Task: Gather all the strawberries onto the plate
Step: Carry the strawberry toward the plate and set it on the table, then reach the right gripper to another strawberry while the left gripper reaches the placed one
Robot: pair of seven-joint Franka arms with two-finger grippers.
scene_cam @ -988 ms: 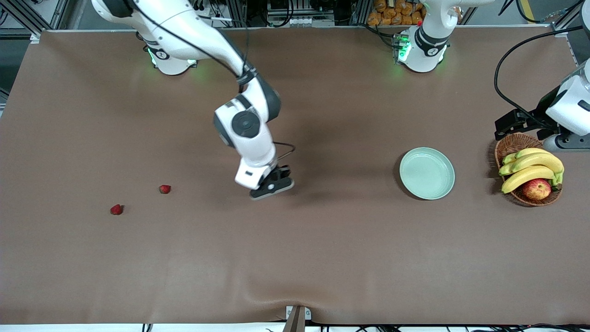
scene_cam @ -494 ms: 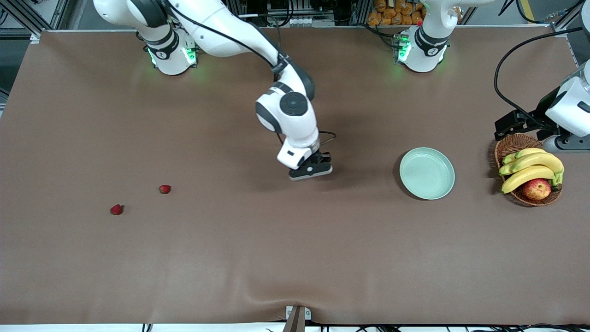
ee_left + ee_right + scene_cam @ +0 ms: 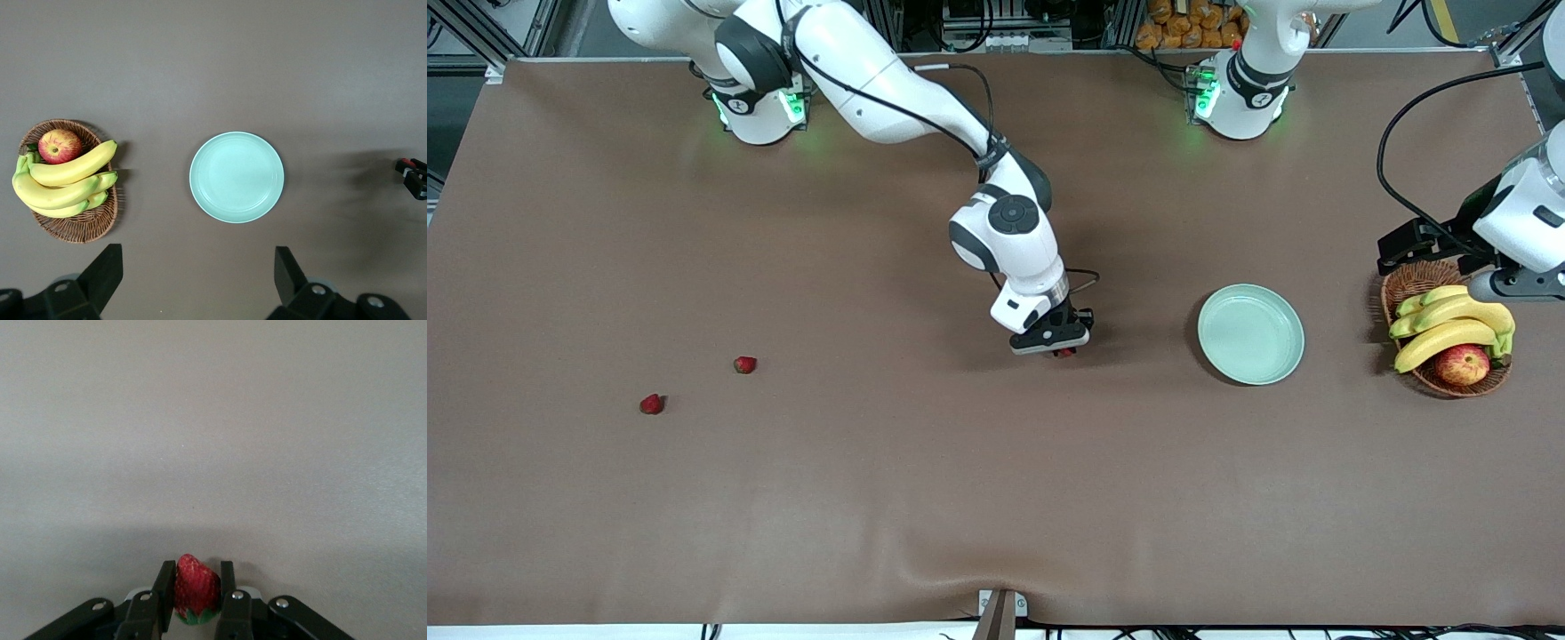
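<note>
Since a second ago my right arm has swung across the tabletop [image 3: 925, 498] toward the left arm's end, from mid-table to a spot much closer to the plate [image 3: 1251, 334]. The two loose strawberries and the plate have not shifted.

Right claw [image 3: 1060, 347] hangs over bare tabletop, between the loose berries and the plate, near the plate but not yet over it. In the right wrist view its fingers [image 3: 162, 593] are pinched onto a strawberry [image 3: 195, 588], red body up between the pads, green top low. From the front I catch only a red speck of it under the claw.

Remaining berries: one strawberry [image 3: 744, 364] toward the right arm's end, and another strawberry [image 3: 652, 404] near it, closer to the front camera and farther out toward that end. Both well apart from the plate, which holds nothing.

Left claw [image 3: 193, 283] waits over the wicker basket [image 3: 1414, 277] end, fingers spread wide, gripping nothing. The basket carries bananas [image 3: 1449, 324] and an apple [image 3: 1462, 364], just beside the plate.
</note>
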